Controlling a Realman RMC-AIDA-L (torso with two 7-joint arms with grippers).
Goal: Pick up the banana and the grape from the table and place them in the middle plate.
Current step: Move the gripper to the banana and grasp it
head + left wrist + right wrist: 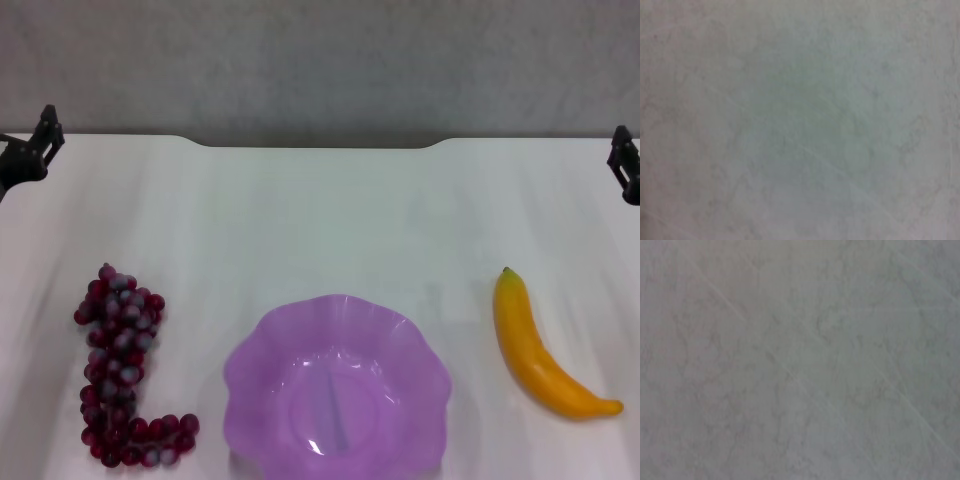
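Note:
The banana (pixel 543 350), yellow-orange with a dark stem tip, lies on the white table (pixel 330 220) at the near right. A bunch of dark red-purple grape (pixel 122 365) lies at the near left, bent into an L shape. Between them sits the purple middle plate (pixel 415 345) with a wavy rim, nothing in it. My left gripper (pixel 40 140) hangs at the far left edge, well behind the grape. At the far right edge, behind the banana, is my right gripper (pixel 625 165). Both wrist views show only the grey wall.
The table's far edge has a shallow notch (pixel 318 145) with a grey wall behind it. Bare white tabletop stretches between the plate and the far edge.

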